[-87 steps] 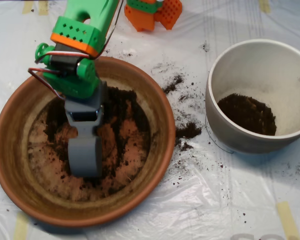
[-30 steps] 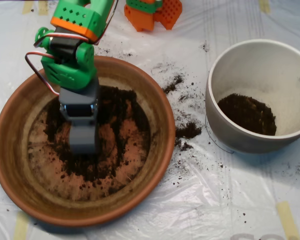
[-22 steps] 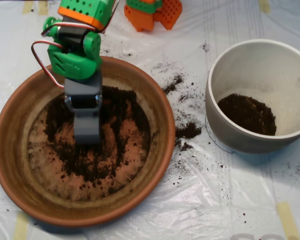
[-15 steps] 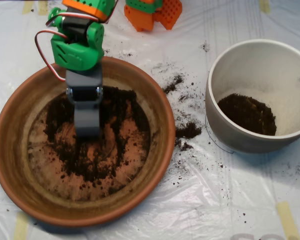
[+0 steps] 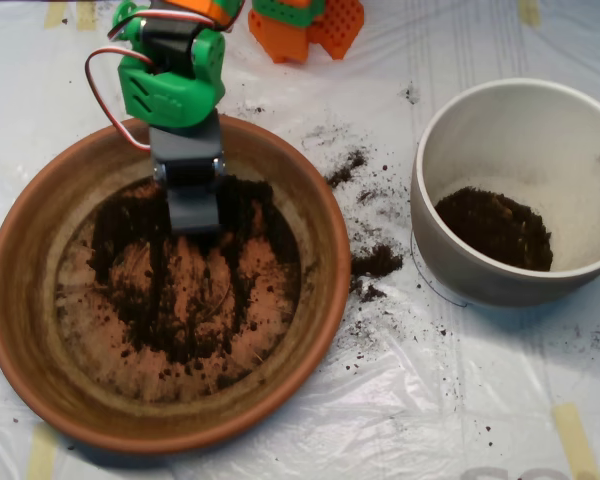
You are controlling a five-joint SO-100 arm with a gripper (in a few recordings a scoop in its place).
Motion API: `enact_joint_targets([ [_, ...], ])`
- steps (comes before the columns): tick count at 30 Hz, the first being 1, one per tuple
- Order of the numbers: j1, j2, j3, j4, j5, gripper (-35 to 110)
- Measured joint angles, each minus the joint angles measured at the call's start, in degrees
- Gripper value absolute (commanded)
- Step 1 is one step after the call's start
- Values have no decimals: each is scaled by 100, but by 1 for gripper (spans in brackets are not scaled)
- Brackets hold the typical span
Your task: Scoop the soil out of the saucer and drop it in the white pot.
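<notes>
While scoop (image 5: pixel 193 212), jaw state indiscernible, sits at saucer (image 5: pixel 40 330) far edge: thin soil (image 5: pixel 195 310) risks underfilled load, spill before white pot (image 5: pixel 450 260).

claw (image 5: pixel 193 212): hides soil (image 5: pixel 180 300) beneath | white pot (image 5: pixel 460 270): right edge cut off

text: none legible | labels: none | brands: none | numbers: none | signs: none
</notes>
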Motion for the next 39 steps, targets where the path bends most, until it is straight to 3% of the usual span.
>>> enact_joint_targets([
  [18, -1503, 2241, -958, 1600, 1433, -1],
  [29, -2944, 1380, -4289, 3709, 2021, -1],
  [39, -4641, 325, -5643, 4315, 2232, 0],
])
